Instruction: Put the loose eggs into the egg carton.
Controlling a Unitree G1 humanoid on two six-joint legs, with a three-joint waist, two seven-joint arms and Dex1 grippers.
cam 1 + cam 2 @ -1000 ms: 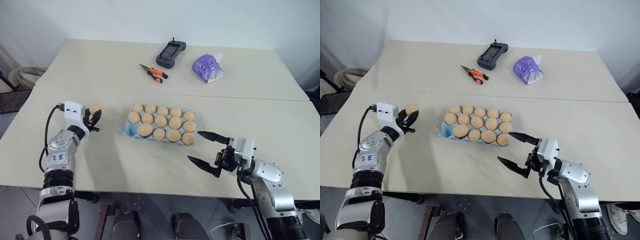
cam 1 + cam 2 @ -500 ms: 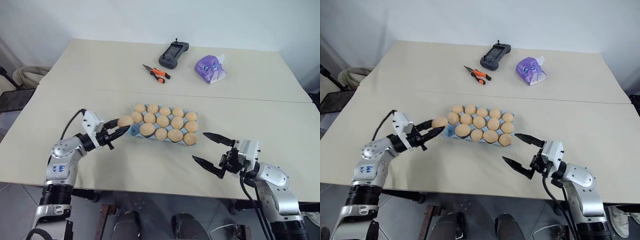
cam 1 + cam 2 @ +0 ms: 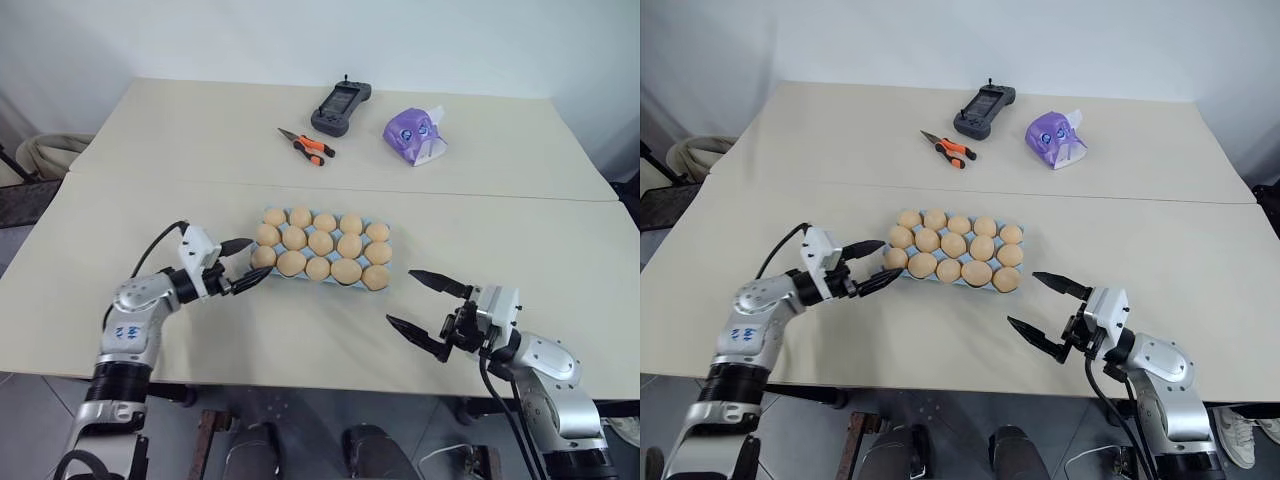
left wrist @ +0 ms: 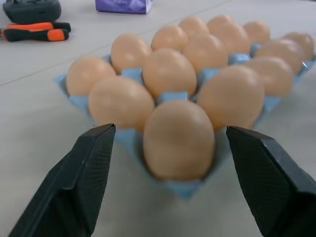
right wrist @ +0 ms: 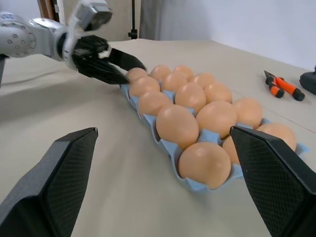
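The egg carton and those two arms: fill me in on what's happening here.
The left claw stands open at the near-left corner of the light-blue egg carton, its fingers on either side of the corner egg, which sits in its cup. Every cup that shows holds an egg. The right claw hangs open over the table, off the carton's right end, holding nothing. Pliers, a black handheld controller and a purple tissue pack lie at the far side.
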